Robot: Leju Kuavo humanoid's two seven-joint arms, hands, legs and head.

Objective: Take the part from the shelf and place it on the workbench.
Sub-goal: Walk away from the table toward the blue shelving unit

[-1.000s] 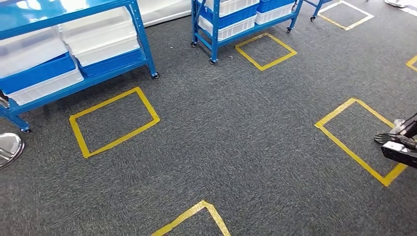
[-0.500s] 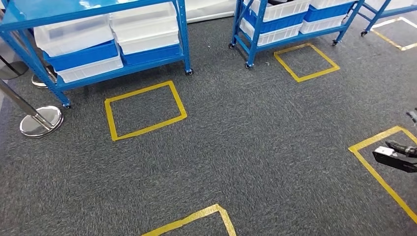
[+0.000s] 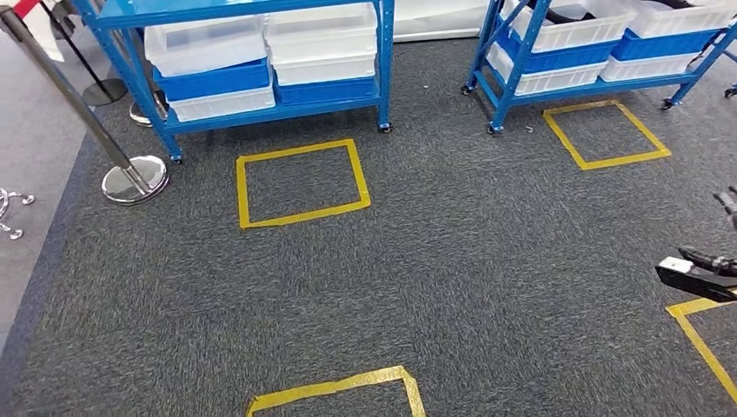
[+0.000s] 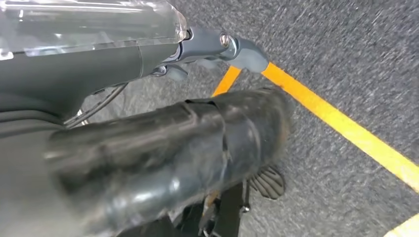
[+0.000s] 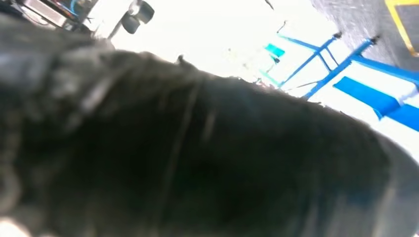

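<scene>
Part-holding white and blue plastic bins [image 3: 261, 61] sit far ahead of the right hand [image 3: 700, 274] — its grasp cannot be told; the chrome stanchion post [image 3: 130, 174] could be clipped.

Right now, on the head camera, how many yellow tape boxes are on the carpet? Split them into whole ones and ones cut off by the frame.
Whole outlines: 2, the left whole box and the right whole box, each in front of a blue shelf.
Cut off by the frame: 2, the bottom-edge box and the right-edge box.
Total: 4
</scene>
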